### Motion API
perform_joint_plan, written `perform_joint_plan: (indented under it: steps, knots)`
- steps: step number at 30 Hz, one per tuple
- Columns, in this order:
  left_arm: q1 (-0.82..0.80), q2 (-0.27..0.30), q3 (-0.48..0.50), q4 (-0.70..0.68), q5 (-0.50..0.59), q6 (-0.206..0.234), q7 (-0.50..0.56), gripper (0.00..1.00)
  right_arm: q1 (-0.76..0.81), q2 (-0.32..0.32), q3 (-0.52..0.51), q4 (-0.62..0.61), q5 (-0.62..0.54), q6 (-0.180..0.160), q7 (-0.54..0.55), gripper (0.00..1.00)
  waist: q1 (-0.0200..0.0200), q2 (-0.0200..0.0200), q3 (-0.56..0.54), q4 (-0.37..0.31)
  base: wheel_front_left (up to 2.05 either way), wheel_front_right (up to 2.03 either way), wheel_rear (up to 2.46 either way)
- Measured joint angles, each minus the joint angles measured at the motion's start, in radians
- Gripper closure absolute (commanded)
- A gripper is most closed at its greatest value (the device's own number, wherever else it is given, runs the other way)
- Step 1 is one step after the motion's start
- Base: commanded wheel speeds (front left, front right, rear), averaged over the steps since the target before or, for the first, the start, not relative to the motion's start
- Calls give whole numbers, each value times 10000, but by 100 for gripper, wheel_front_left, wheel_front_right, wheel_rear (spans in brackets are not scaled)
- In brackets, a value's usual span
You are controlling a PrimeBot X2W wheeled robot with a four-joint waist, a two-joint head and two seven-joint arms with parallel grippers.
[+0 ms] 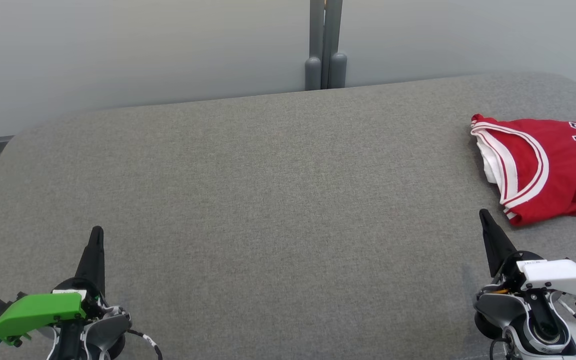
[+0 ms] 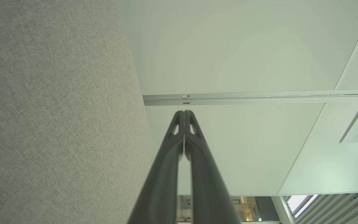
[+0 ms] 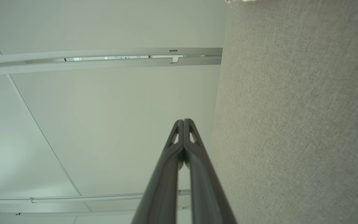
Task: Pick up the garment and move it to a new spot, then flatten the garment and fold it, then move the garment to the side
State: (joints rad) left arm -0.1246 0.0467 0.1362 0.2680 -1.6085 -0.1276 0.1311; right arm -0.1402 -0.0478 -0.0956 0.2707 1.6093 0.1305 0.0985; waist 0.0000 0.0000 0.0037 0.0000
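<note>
Lying at the table's (image 1: 268, 200) far right side in the head view, the red jersey (image 1: 543, 165) shows white trim and dark lettering and runs out of frame. The left gripper (image 1: 97, 232) is over the table's near left part, fingers pressed together and empty. The right gripper (image 1: 483, 215) is over the table's near right part, just short of the jersey's near hem, also clenched on nothing. Beyond the table's far edge stands a pale wall (image 1: 118, 50) with a grey post (image 1: 325, 45).

In the left wrist view, the closed fingers point past the table's edge toward the wall.

In the right wrist view, the fingers meet at their tips beside the table.
</note>
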Motion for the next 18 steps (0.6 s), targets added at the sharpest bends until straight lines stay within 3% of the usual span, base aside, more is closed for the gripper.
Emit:
perform_joint_plan:
  steps: [18]
  knots:
    - [0, 0, 0, 0, 0, 0, 0, 100, 1, 0, 0, 0, 0, 0, 0, 100, 0, 0, 0, 0, 0, 0, 0]
